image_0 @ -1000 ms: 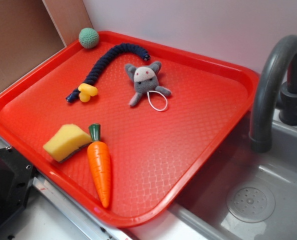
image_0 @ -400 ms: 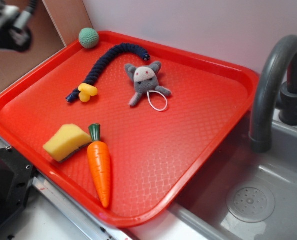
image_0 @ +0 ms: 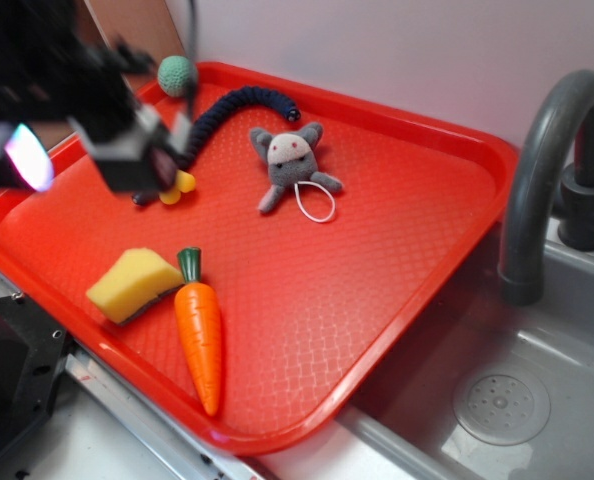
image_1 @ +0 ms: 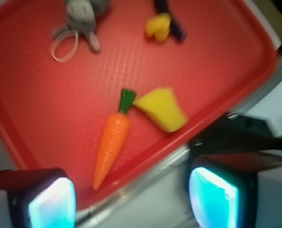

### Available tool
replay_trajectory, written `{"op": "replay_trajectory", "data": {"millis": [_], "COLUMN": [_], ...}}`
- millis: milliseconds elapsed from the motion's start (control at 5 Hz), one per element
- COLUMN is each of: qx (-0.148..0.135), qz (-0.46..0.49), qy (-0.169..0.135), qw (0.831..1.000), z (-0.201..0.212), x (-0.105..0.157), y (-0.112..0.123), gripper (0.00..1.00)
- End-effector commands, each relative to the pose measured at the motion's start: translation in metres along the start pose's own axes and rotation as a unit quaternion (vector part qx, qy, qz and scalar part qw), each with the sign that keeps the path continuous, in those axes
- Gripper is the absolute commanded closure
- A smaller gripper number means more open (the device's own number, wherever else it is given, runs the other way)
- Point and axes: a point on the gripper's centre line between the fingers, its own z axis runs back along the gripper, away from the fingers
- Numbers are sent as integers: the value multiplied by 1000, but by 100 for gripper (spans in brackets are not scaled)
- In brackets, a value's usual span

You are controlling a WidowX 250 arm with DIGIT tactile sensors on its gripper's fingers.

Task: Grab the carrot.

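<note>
The orange carrot [image_0: 200,332] with a dark green stem cap lies on the red tray [image_0: 397,230] near its front edge, tip pointing toward me. It also shows in the wrist view [image_1: 111,143]. The yellow wedge sponge [image_0: 133,284] lies right next to its stem end. My gripper [image_0: 107,150] is blurred at the upper left, high above the tray's left part and well away from the carrot. In the wrist view the gripper [image_1: 131,199] is open and empty, its glowing pads [image_1: 212,199] wide apart.
On the tray also lie a grey plush mouse [image_0: 292,160], a dark blue rope toy [image_0: 227,110] with a yellow piece at one end, and a green knitted ball [image_0: 178,74]. A grey faucet [image_0: 552,170] and sink [image_0: 497,400] are to the right.
My gripper has come into view from the upper left and moved right and down over the tray's left part. The carrot and other objects have not moved.
</note>
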Motion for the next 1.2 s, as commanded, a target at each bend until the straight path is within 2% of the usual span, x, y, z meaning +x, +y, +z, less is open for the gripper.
{"op": "replay_trajectory", "data": {"millis": [0, 400, 600, 800, 1000], "qx": [-74, -61, -54, -48, -35], "qz": [-5, -87, -105, -111, -120], "qy": [12, 36, 38, 29, 24], "qw": [997, 994, 992, 992, 992], "z": [-71, -114, -123, -123, -111], "x": [20, 10, -3, -8, -2], "y": [-5, -39, -46, -47, -40], "gripper": [0, 0, 0, 100, 100]}}
